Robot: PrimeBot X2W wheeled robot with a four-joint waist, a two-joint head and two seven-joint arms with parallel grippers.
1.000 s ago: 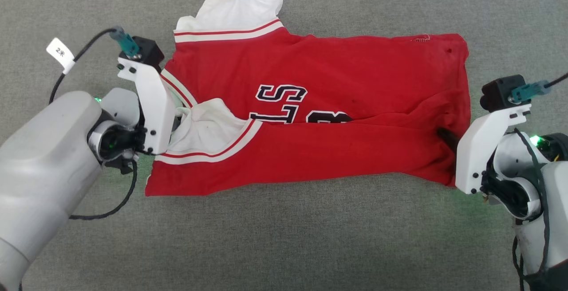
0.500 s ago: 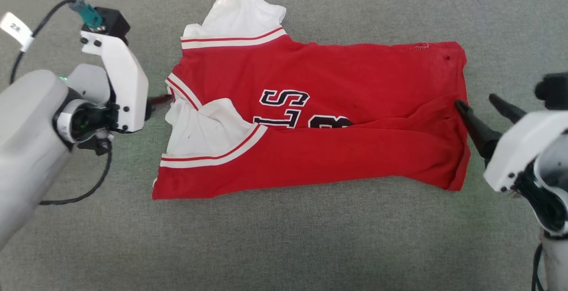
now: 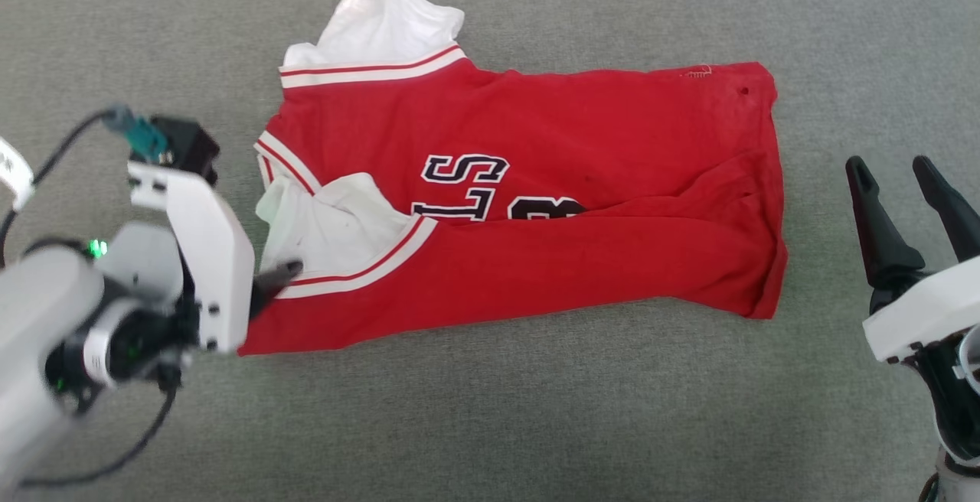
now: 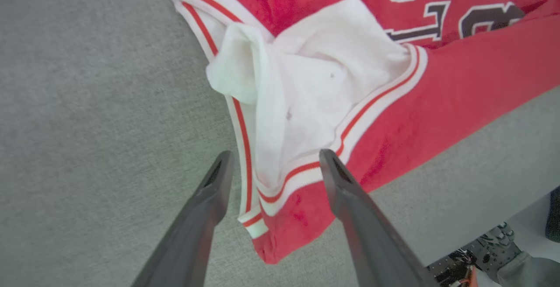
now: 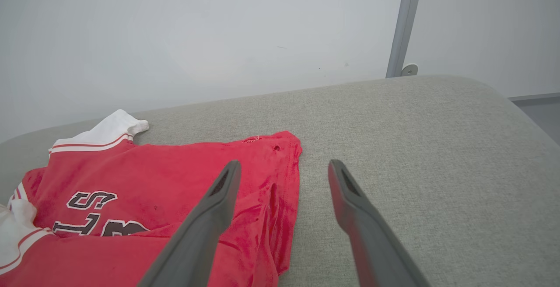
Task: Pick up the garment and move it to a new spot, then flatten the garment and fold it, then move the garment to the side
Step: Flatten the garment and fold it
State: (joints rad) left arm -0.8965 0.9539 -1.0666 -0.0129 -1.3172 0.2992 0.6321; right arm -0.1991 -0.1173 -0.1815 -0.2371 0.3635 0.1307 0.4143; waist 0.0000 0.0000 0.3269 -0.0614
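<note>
A: How do the jaws stand?

B: The left gripper has its jaws spread wide, holding nothing. The right gripper is just as wide and empty.

A: Where is the jersey from them?

B: Its corner lies between the left jaws: the striped trim runs up the gap, with the white sleeve just past the tips. I cannot tell whether they touch it. The right jaws stand apart from its edge, which lies to their left.

A: Any writing?

B: Black-and-white block lettering beyond the sleeve: an "S" is clear, and a fold cuts off the row under it. The white tag on the left arm's cable is unreadable. Grey cushion lies all around.
</note>
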